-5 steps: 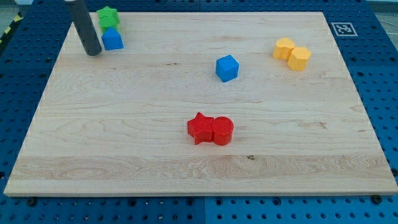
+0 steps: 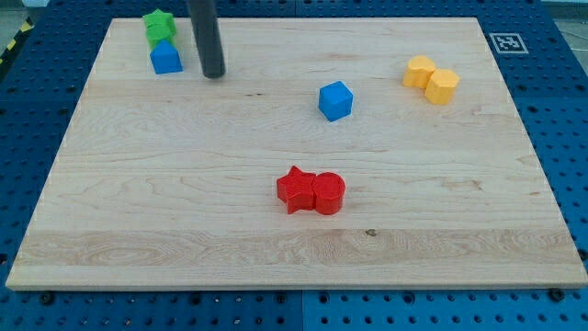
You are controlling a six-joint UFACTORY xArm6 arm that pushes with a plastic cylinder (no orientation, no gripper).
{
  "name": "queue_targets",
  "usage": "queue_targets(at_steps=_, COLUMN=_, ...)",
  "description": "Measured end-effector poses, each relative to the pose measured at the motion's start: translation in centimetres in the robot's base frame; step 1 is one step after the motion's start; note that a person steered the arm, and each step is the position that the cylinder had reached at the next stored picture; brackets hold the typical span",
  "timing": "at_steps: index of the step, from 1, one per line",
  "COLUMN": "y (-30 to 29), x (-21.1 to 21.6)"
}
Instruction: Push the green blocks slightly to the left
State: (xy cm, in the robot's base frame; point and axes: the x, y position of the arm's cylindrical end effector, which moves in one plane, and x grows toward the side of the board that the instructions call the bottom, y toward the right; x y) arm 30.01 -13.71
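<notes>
My tip (image 2: 213,75) just right of blue block (image 2: 165,59), green round block apparently touching behind

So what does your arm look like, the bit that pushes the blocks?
All you can see of it is a straight, round rod, dark grey to black, smooth and a little shiny. It comes in from the view's top edge and ends in my tip, which is plain and blunt. It has no jaws, and no cables, stickers or markings show on it. The rest of the arm is out of the picture.
</notes>
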Motion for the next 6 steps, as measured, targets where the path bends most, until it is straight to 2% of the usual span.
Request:
queue_targets(at_steps=2, y=-4.6, x=-4.5)
queue_targets(at_steps=4, y=-7.9, x=-6.4)
queue_targets(at_steps=6, y=-2.0, x=-6.4)
